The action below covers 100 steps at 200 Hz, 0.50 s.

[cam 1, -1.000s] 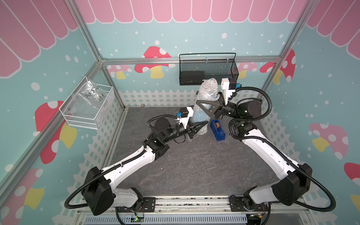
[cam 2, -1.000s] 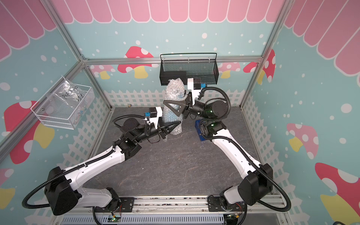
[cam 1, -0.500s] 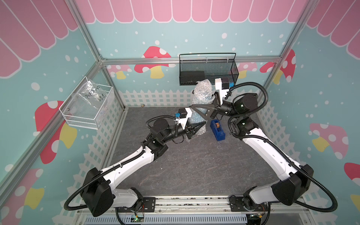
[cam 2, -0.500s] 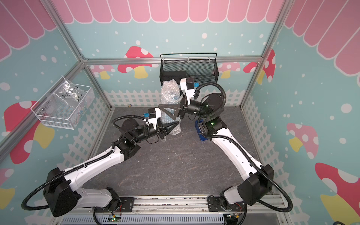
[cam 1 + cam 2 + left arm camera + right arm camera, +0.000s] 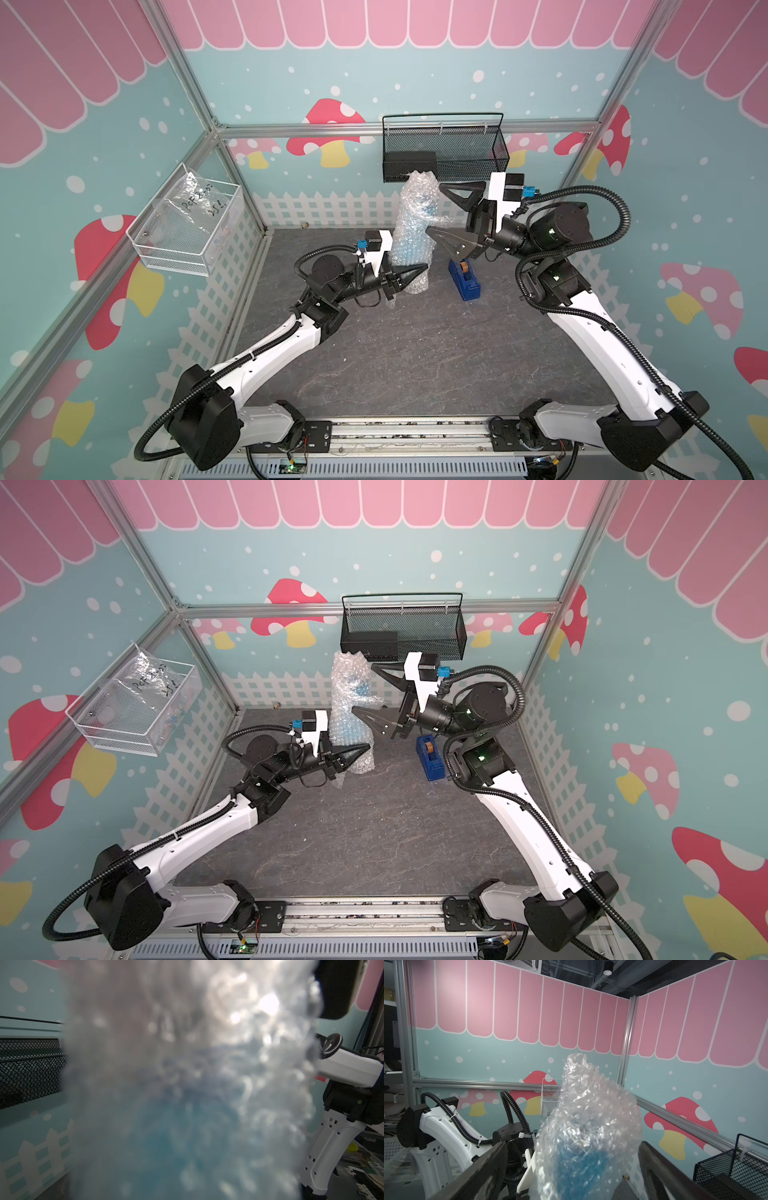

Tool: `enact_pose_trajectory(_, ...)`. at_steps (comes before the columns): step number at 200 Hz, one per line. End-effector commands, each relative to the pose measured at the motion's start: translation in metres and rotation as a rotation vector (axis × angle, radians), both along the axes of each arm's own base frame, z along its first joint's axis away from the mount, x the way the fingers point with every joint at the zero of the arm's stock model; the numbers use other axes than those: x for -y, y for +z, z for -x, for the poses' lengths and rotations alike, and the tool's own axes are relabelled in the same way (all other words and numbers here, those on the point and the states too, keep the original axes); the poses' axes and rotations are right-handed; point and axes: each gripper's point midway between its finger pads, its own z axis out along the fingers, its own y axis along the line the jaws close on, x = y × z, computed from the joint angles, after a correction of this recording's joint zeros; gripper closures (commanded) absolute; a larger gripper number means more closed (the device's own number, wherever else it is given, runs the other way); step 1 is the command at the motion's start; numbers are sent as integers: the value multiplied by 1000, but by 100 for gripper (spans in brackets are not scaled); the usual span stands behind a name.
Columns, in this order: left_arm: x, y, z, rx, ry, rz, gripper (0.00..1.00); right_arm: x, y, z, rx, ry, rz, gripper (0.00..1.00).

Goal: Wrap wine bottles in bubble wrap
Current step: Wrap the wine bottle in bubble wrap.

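Above the grey bench [image 5: 374,357], the bubble wrap [image 5: 417,195] is held up as an upright tube around the blue bottle [image 5: 409,245]. My right fingers [image 5: 451,245] are spread wide, with the tube's upper part between them. My left fingers [image 5: 409,272], pressed together, pinch the wrap low down.

Both top views look steeply down over the whole table [image 5: 395,353]; both wrist cameras face the bubble wrap [image 5: 187,1053], the left one very close.

Both top views are bright, evenly lit. Left wrist view: bubble wrap [image 5: 187,1084] is out of focus, glare on it.
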Motion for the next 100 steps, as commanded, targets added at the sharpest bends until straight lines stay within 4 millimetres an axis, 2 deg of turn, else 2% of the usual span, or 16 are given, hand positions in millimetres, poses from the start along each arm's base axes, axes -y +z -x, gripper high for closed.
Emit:
enact_pose_trajectory(1,-23,52,21,107,-41,148,100,16,2,2,83,-123,15,1)
enact_pose_trajectory(26,-31,56,23,105,-48,152,100,49,-6,-22,40,-337,38,0)
enact_pose_trajectory(39,-31,56,23,100,-42,135,100,56,-17,-27,-5,-331,58,0)
enact_pose_trajectory(71,-32,51,21,91,-11,95,100,24,-39,-7,-96,26,68,0)
enact_pose_trajectory(100,-32,55,24,90,-25,99,100,17,-42,-2,-87,122,37,1)
